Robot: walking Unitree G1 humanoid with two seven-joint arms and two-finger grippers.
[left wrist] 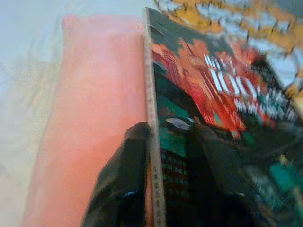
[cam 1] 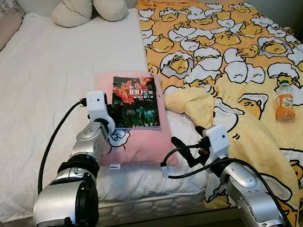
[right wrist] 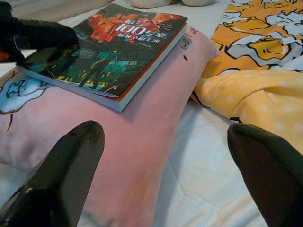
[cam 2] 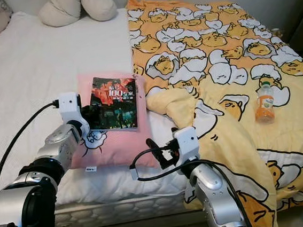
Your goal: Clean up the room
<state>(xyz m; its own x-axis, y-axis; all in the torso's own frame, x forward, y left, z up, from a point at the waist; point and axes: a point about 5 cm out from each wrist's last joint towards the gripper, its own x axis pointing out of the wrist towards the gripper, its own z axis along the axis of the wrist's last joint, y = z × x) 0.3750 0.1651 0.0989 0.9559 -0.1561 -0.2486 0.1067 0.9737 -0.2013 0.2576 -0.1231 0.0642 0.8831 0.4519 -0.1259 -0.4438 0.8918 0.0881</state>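
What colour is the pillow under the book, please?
The pillow is pink, clearest in the right wrist view.

Bed (cam 1: pixel 41 86): pink pillow (cam 1: pixel 138 144), yellow blanket (cam 1: pixel 232 57), bottle (cam 1: pixel 284 100), cushions (cam 1: pixel 90 6).

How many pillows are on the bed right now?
3: a pink pillow under the book, and two cream pillows at the head of the bed; more could be hidden under the blanket.

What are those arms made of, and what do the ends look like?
Both arms are shiny silver metal in rounded segments with black joints. Each wrist carries a white boxy block, from which a black cable loops back along the arm. The left gripper and the right gripper each end in two long, black, tapering fingers.
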